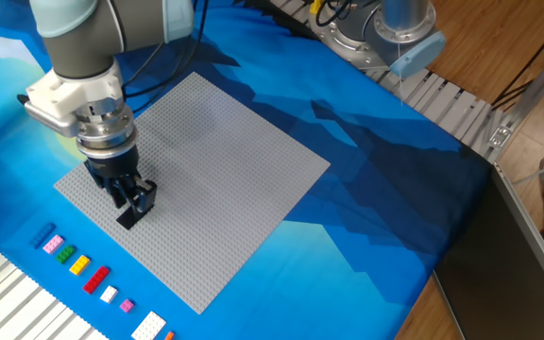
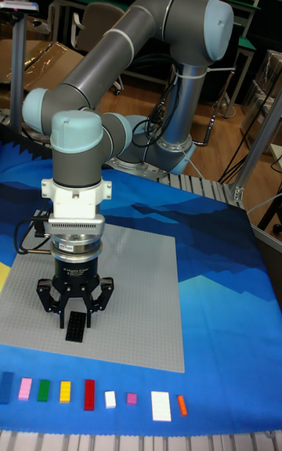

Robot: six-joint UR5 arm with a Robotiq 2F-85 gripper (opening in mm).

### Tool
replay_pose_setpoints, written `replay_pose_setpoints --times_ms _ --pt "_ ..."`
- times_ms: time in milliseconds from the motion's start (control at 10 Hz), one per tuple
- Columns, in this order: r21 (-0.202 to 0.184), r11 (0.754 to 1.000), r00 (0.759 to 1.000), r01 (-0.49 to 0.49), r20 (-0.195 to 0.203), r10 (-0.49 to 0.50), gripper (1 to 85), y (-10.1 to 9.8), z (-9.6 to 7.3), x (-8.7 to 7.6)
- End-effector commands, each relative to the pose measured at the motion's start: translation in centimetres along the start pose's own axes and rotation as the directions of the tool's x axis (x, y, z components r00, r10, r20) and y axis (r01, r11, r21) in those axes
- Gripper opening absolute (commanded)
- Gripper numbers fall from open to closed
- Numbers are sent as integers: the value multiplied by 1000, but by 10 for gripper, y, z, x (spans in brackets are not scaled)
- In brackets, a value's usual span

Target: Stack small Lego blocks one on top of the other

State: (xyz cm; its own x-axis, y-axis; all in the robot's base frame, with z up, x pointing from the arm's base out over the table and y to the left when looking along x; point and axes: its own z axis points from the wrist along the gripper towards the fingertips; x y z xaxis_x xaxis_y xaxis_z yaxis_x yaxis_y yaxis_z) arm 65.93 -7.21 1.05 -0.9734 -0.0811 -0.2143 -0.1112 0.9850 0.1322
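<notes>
The gripper (image 2: 76,318) is held just above the black block (image 2: 77,326), fingers spread apart to either side and nothing clamped. The block lies flat near the front edge of the baseplate (image 1: 215,161), presumably as the stack's base. Spare bricks (image 2: 89,394) are lined up in front for later picking.

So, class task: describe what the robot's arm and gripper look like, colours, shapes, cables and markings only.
The arm is made of thick dark grey tubes joined by rounded joints with pale blue caps. Its wrist carries a white ribbed block and a silver ring. The gripper is black, with small white lettering on its body and two linked fingers. Black cables trail along the arm.
</notes>
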Motion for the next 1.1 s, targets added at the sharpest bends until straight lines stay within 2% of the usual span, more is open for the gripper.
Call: replay_pose_setpoints --times_ms 0,200,400,600,1000 --pt "22 1000 1000 -11 -23 12 463 -6 -5 0" --pt "18 999 998 -45 -34 45 420 -4 -7 -4" --pt "27 997 994 -69 -88 71 333 -5 -19 1" --pt "28 997 992 -78 -97 81 240 -6 -20 2" --pt "15 996 992 -92 -86 93 193 -2 -20 -3"
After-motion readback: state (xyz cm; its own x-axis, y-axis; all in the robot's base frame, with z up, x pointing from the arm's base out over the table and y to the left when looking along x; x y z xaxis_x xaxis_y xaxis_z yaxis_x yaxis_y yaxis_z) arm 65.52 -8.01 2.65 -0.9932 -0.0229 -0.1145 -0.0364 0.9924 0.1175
